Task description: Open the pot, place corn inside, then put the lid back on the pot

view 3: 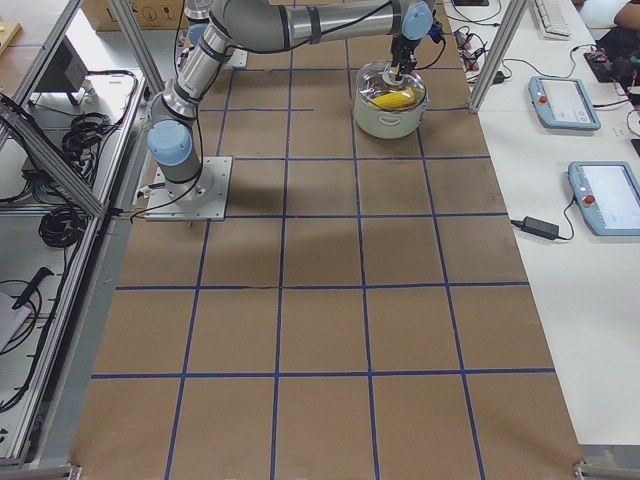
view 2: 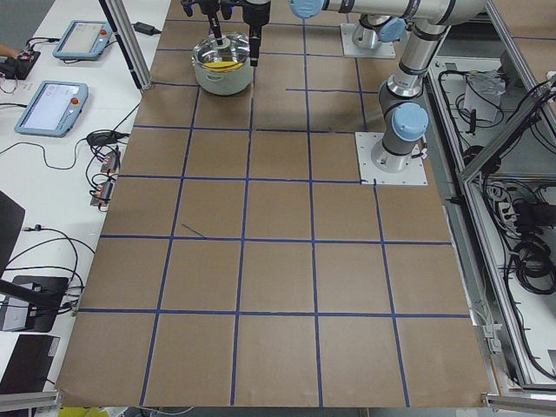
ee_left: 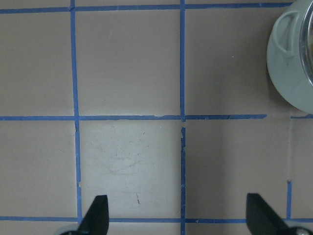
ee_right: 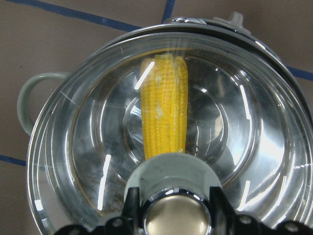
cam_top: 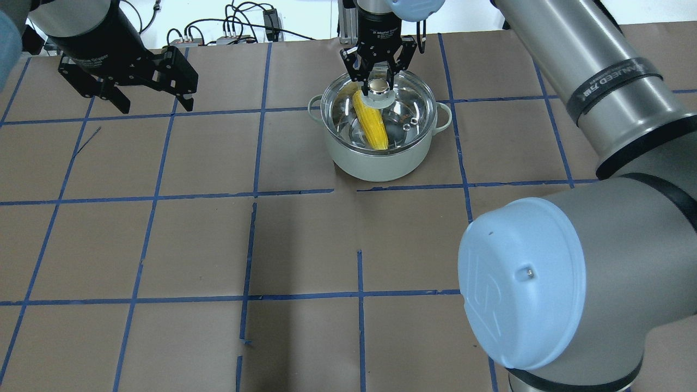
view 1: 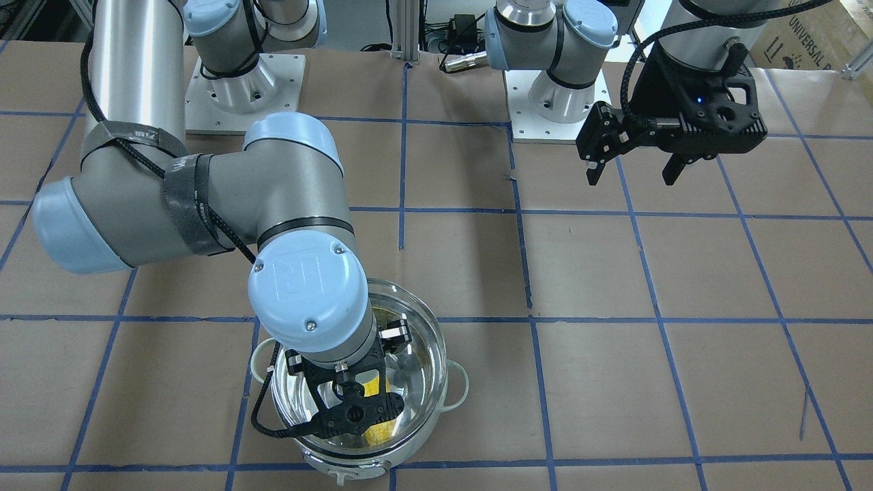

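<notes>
In the overhead view, the left pincer (cam_top: 155,105) hangs over bare bench (cam_top: 305,245) at far left, its fingers spread wide and holding nothing. It is well apart from the pot (cam_top: 375,163), at about nine o'clock of it. That looks like a parked pose, clear of the other arm's work.

To the right, in the far half of the bench, the pot stands upright with its loop handles at nine and three o'clock. The corn (cam_top: 370,122) lies inside on the mirrored bottom. It runs from roughly eleven o'clock at the wall down towards six, passing just left of centre.

The glass lid (cam_top: 414,106) covers the pot's mouth with the corn showing through it. Whether its rim is fully seated I cannot tell.

The right pincer (cam_top: 379,80) comes straight down from twelve o'clock, and its fingers (ee_right: 133,215) are pressed against both sides of the knob (ee_right: 177,218), pinching it. A central grip keeps the dome level over the rim. The corn lies directly beneath that pincer, separated from it by the glass.

By my reading, only the lid's release is left.
</notes>
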